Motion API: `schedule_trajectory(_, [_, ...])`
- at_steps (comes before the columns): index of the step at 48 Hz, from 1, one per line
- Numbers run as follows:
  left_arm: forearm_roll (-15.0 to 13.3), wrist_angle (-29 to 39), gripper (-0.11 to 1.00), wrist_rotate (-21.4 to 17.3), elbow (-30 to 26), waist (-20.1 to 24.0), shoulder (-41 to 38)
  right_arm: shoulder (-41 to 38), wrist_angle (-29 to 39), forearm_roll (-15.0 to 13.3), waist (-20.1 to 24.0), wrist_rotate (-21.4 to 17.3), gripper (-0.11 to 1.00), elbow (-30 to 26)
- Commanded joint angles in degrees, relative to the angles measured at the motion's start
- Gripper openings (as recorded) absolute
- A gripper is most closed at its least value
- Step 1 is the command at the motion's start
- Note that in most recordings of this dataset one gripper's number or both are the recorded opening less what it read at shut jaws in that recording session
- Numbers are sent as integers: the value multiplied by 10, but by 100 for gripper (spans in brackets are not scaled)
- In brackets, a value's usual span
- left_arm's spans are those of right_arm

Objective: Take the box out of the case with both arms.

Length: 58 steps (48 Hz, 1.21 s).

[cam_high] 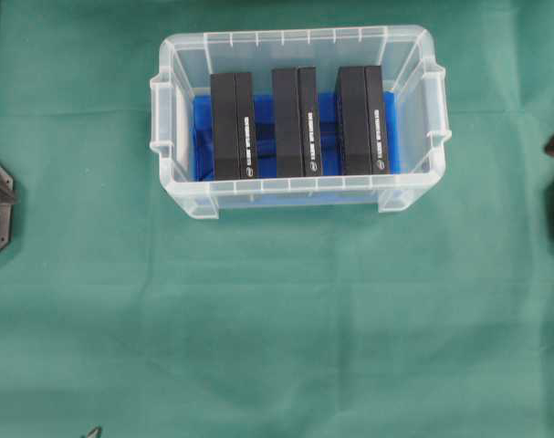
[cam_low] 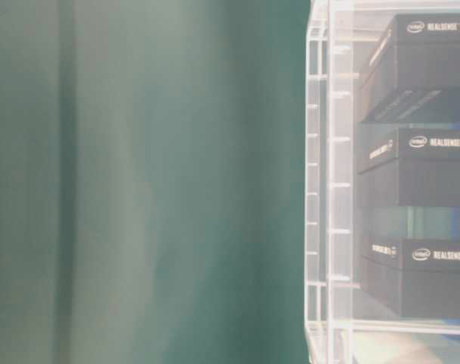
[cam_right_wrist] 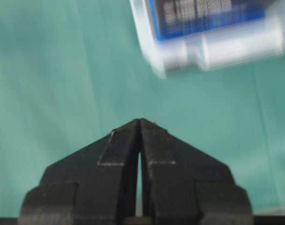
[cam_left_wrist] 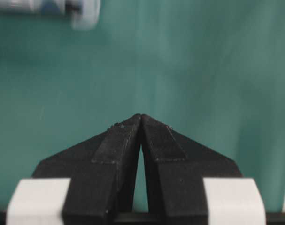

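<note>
A: How far along is it?

B: By my reading, nothing is done yet. The case [cam_high: 299, 119] sits on the green cloth [cam_high: 277, 319] with all its boxes inside, and neither arm has got to it.

A: And the grippers?

B: The left gripper [cam_left_wrist: 141, 117] has its fingers [cam_left_wrist: 119, 145] pressed tip to tip, holding nothing. Only bare cloth lies beyond the tips, and a corner of the case shows far off to the upper left of them. The right gripper [cam_right_wrist: 139, 121] is closed the same way, also empty, with the blurred corner of the case well beyond its tips, up and to the right.

A: How many boxes?

B: Three black boxes, standing on edge in a row on the blue lining [cam_high: 329, 109]: the left box [cam_high: 233, 126], the middle box [cam_high: 296, 121] and the right box [cam_high: 362, 119]. One case, two arms.

A: So what's left?

B: Everything, I'd say: open the fingers, reach into the case, grip a box from both sides and lift it clear. Which box is meant I cannot tell.
</note>
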State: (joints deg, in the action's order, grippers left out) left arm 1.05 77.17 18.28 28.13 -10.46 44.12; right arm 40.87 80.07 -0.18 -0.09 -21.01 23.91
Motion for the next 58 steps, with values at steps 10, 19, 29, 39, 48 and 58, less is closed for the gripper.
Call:
schedule_trajectory(10, [0, 85, 0, 2, -21, -11, -16, -39, 174, -19, 3, 0, 0, -14])
schedule_trajectory(19, [2, 87, 0, 11, -21, -11, -16, -40, 146, -27, 3, -4, 0, -15])
schedule_trajectory(29, [4, 88, 0, 121, -21, -10, -16, -44, 148, -35, 2, -133, 0, -15])
schedule_trajectory(39, [6, 89, 0, 379, -21, 3, -15, -42, 146, -48, 0, -382, 0, -15])
schedule_trajectory(48, [15, 91, 0, 634, -21, 6, -15, -44, 145, -44, -1, -533, 0, -15])
schedule_trajectory(58, [12, 89, 0, 715, -23, -7, -24, -47, 145, -40, 0, -601, 0, -15])
